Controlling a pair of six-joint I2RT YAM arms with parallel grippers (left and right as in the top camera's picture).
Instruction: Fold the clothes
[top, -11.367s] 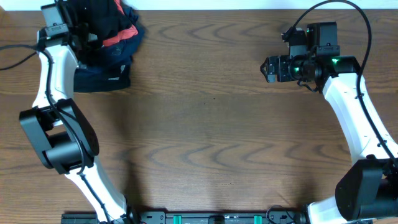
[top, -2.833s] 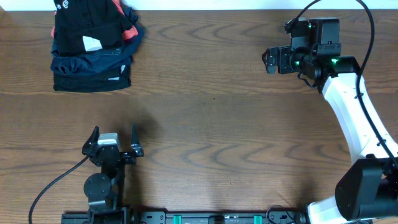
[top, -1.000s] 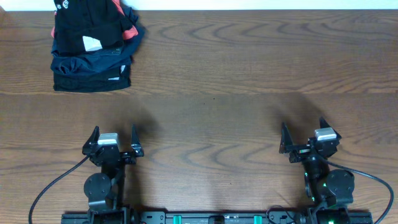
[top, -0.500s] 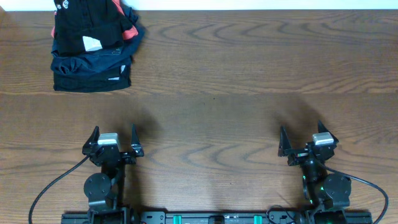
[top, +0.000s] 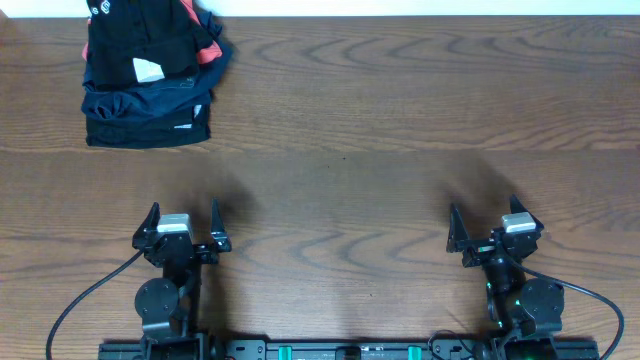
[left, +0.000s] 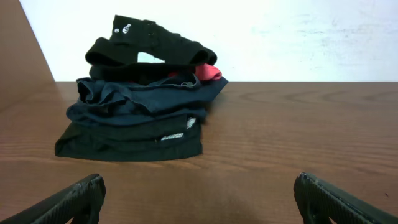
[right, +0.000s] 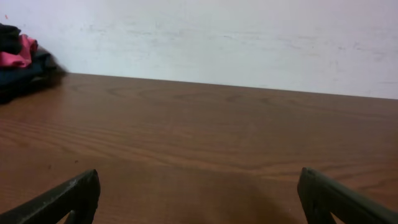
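Got the left hand (top: 183, 212) parked at the near edge of the table (top: 350, 140), left side, spread wide and gripping nothing. Same deal with the right hand (top: 484, 210) on the near right: released, nothing in it. Well apart from each other, both pointing toward the far edge. Just bare brown wood grain past them.

Way off in the far left corner, spotted a pile (top: 150, 95) of garments. Sitting at the bottom: folded navy garments (top: 150, 120), stacked fairly flat. Peeking out on the right side of the pile, a bit of red shirt (top: 208, 45). Perched on top of it all, the black shirt (top: 140, 35), bunched up rather than flat, showing small white lettering (top: 97, 10) near the far end and a white tag (top: 148, 70). Nowhere near either hand. Behind the table, just a white wall (left: 298, 37).
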